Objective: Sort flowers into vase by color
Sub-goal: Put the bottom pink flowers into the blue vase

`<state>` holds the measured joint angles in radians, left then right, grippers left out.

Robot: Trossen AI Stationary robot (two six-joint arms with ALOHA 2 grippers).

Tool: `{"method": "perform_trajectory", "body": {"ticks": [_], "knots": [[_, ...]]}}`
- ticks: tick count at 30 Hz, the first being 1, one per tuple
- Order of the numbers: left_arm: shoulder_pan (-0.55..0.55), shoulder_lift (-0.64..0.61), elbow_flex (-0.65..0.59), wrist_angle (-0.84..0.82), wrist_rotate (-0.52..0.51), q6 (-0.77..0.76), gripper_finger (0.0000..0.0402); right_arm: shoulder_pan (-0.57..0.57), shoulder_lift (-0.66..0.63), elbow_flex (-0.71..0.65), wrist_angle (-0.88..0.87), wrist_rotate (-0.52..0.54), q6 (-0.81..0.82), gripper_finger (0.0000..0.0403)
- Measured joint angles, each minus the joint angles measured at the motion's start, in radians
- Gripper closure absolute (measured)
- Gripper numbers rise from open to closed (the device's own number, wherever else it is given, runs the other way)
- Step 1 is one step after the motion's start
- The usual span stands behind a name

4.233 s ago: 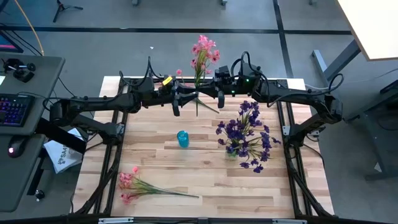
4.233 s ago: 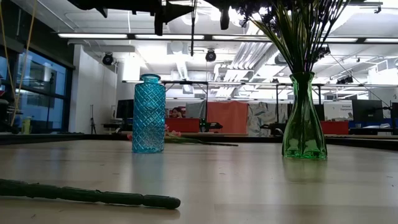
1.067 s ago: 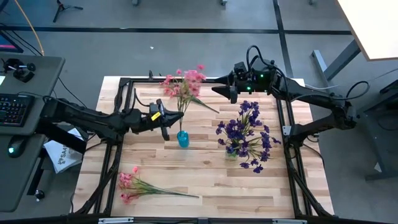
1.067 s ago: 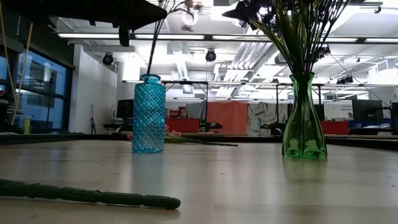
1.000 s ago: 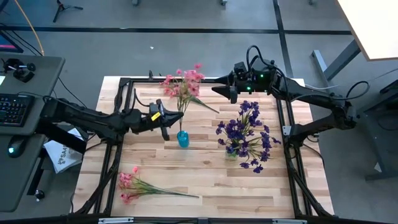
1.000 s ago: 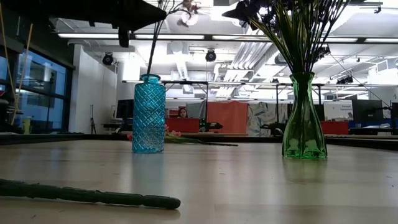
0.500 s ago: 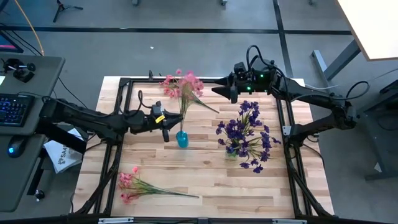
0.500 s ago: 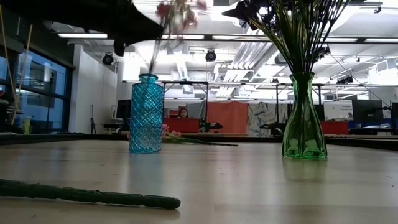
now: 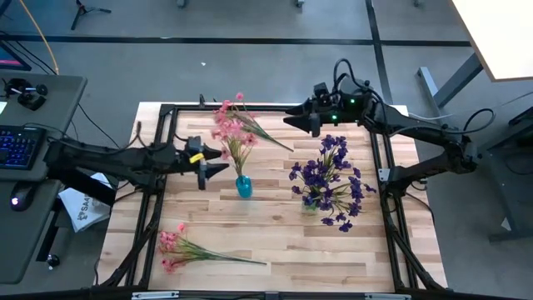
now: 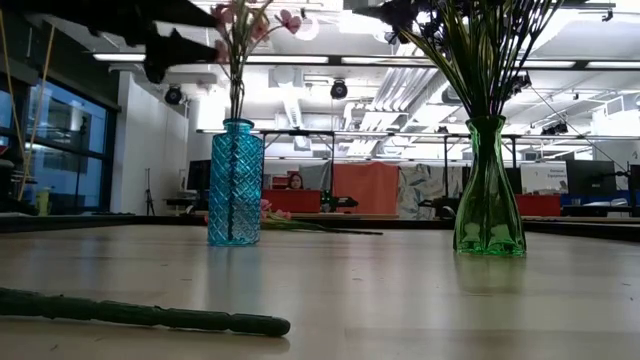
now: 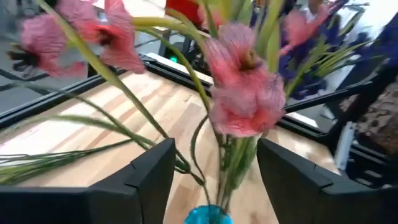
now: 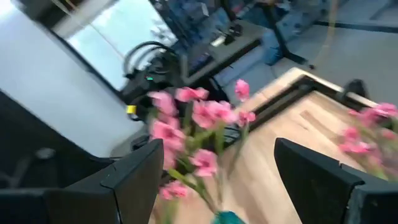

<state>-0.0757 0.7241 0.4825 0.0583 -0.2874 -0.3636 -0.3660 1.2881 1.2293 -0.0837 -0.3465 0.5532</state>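
A pink sprig point(image 9: 231, 132) stood in the blue vase point(image 9: 243, 186) mid-desk, just beside the left gripper point(image 9: 206, 163), whose fingers were spread and empty. The right gripper point(image 9: 293, 117) hung spread near the desk's far edge, beside the purple flowers point(image 9: 333, 179).

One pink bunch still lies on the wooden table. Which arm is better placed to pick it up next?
Probably the left. Its open gripper hangs empty beside the blue glass vase, on the side where the loose pink flower bunch lies. The right gripper, also open, waits at the far edge, beyond the purple flowers.
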Motion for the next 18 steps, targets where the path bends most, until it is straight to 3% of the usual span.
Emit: {"method": "perform_trajectory", "body": {"ticks": [7, 13, 18], "knots": [[0.000, -0.117, 0.082, -0.136, 0.143, -0.011, 0.0178, 0.039, -0.002, 0.000, 0.218, -0.090, 0.146, 0.0102], [-0.023, -0.124, 0.175, -0.279, 0.319, -0.145, 0.0178, 0.124, -0.002, 0.000, 0.289, -0.188, 0.234, 0.0102], [-0.114, -0.080, 0.236, -0.293, 0.331, -0.281, 0.0178, 0.229, -0.002, 0.000, 0.288, -0.239, 0.235, 0.0102]]}}
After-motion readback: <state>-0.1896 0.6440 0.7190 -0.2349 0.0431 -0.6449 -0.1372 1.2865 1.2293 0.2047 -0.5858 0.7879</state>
